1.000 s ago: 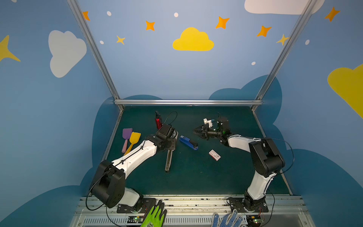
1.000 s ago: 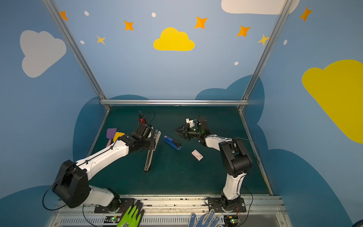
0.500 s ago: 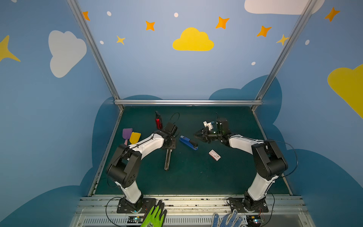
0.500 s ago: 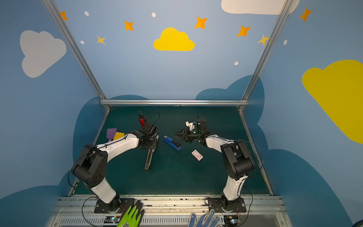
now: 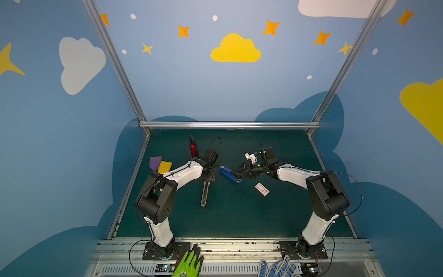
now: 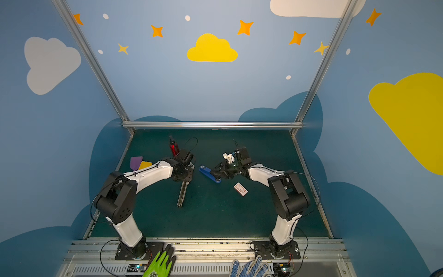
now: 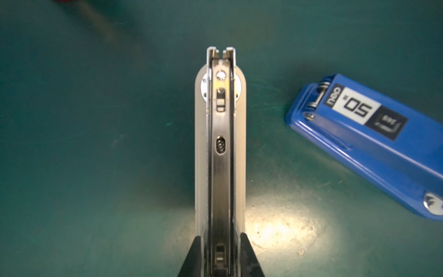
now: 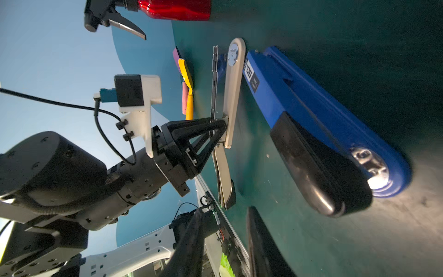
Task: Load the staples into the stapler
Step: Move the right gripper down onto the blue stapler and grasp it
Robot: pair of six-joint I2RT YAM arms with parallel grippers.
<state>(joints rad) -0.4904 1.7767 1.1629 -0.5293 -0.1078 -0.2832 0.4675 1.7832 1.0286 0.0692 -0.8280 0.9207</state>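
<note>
**Staples box point(image 5: 261, 189) lies free on the mat; the left arm grips an opened stapler**

Nearest, on the front rail, lie a green glove point(image 5: 189, 262) and blue-dotted gloves point(image 5: 275, 267).

Next, on the dark green mat point(image 5: 227, 220) and right of centre in both top views, is the box point(image 6: 240, 189). It is small, flat and white, with a red printed patch on its top face, and it lies askew to the mat's edges. Its print is too small to read, and no staple strips show. Nothing touches it. It sits a little nearer than the right gripper point(image 5: 239, 173) and well apart from the left gripper point(image 7: 220, 256).

Left of centre, a long grey stapler point(image 5: 204, 194) lies opened out, one part running toward the front. The left gripper is clamped on its middle, a black finger on each side. The left wrist view shows a pale base with a round metal plate at its tip and a shiny metal channel raised above it.

Beyond the box, a blue stapler point(image 5: 229, 173) lies flat and slanted. Its label reads "50" beside the brand "deli"; a smaller figure is blurred. The right gripper is at this stapler's near, black-capped end. Its fingers point(image 8: 259, 239) stand apart with nothing between them.

Farthest, a purple spatula point(image 5: 155, 163) and a yellow spatula point(image 5: 165, 166) lie by the left edge, and a red spray bottle point(image 5: 193, 147) stands upright.
</note>
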